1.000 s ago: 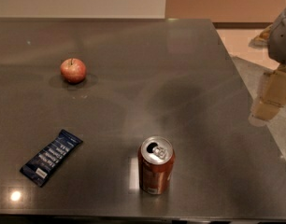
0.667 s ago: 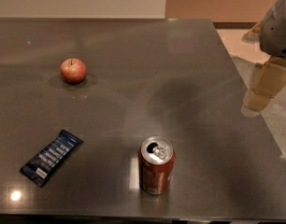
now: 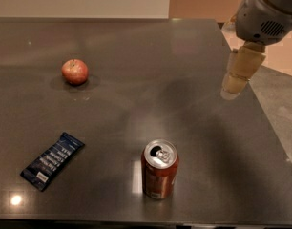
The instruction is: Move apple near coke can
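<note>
The apple (image 3: 75,71), small, round and red with a short stem, rests on the dark table (image 3: 151,66) at the left. The coke can (image 3: 160,169), red-orange with a silver top, stands upright near the front edge, right of centre. My gripper (image 3: 235,83) hangs from the grey arm at the upper right, above the table's right side. It is far from both the apple and the can and holds nothing that I can see.
A flat dark-blue snack wrapper (image 3: 52,160) lies at the front left of the table. The table's right edge (image 3: 267,128) runs just past my gripper, with floor beyond it.
My gripper has moved left and inward, from beyond the table's right edge to above its right side. The apple, can and wrapper have not moved.
</note>
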`<state>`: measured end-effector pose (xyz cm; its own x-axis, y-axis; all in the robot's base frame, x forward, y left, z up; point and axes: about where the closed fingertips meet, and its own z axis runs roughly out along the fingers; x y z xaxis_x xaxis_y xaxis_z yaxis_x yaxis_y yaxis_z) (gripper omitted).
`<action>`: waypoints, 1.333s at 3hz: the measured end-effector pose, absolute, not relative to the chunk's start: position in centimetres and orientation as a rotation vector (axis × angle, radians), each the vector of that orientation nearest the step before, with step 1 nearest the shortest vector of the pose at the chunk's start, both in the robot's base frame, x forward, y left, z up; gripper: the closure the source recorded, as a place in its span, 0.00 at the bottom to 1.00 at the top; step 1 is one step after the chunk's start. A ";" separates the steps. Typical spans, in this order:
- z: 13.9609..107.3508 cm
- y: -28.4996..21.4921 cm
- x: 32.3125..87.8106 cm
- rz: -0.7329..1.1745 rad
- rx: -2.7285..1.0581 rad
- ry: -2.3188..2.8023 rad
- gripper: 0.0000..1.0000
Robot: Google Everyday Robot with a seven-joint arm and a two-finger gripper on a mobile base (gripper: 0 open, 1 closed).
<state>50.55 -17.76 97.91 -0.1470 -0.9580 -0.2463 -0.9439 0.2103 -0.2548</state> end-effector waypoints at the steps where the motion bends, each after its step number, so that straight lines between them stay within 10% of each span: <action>1: 97.4 -15.0 53.1 0.002 -1.808 2.093 0.00; 4: 93.6 -4.6 60.0 0.179 -1.802 2.010 0.00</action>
